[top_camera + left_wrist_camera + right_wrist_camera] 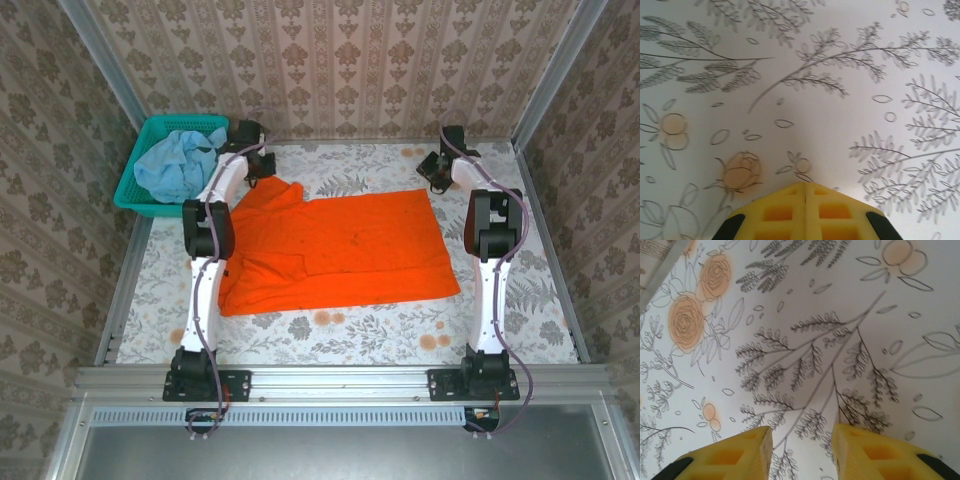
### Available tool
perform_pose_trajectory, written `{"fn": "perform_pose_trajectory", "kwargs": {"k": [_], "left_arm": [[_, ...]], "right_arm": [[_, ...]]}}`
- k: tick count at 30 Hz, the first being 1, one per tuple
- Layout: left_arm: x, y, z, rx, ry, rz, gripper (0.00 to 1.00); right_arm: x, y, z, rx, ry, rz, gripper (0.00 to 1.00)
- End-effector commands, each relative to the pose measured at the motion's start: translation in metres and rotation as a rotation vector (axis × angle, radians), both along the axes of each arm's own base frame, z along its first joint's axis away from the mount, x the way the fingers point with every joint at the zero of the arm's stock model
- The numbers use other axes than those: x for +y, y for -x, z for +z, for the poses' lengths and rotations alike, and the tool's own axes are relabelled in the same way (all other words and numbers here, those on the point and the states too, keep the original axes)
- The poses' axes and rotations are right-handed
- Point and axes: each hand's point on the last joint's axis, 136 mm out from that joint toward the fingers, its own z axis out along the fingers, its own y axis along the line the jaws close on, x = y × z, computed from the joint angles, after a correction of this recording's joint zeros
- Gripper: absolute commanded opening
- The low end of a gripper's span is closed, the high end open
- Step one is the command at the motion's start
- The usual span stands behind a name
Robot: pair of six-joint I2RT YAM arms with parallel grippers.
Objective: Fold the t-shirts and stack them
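Orange t-shirt [340,250] lies spread flat on the floral tablecloth [350,330], filling the middle of the table between the 2 arms. Its long side runs left to right, and a sleeve pokes out at the far-left corner. The near-left part is rumpled where the left arm crosses above it.

The pale blue t-shirt [175,165] sits crumpled in the teal mesh basket [150,207] at the far-left corner of the table, apart from the orange one.

The left gripper [256,168] hangs at the far left, between the basket and the orange sleeve. From above it looks just beside the sleeve, though contact cannot be judged there. In the left wrist view the left gripper [805,186] has its 2 yellow fingers [785,210] pressed together with only a seam between them. Nothing is pinched, and beneath them is bare printed cloth with leaves and a pale rose, no orange fabric.

The right gripper [437,170] is at the far right, just beyond the orange t-shirt's far-right corner. In the right wrist view the right gripper [801,432] has its yellow fingers [745,450] standing partly apart. A clear gap lies between them with nothing in it. They are over bare tablecloth printed with fern sprigs and 2 orange roses.
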Motion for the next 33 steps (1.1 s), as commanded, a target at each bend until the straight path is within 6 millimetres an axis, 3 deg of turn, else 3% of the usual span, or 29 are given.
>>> {"fn": "perform_pose_trajectory", "kwargs": {"k": [1, 14, 33], "left_arm": [[-0.01, -0.005, 0.043, -0.088, 0.021, -0.036, 0.0], [-0.007, -0.007, 0.067, -0.142, -0.015, -0.025, 0.0], [-0.012, 0.0, 0.073, -0.141, -0.018, -0.036, 0.0]], "right_arm": [[-0.005, 0.028, -0.008, 0.083, 0.033, -0.032, 0.39], [0.009, 0.04, -0.02, 0.118, 0.0, -0.004, 0.32], [0.025, 0.051, -0.019, 0.137, 0.04, 0.05, 0.28]]}}
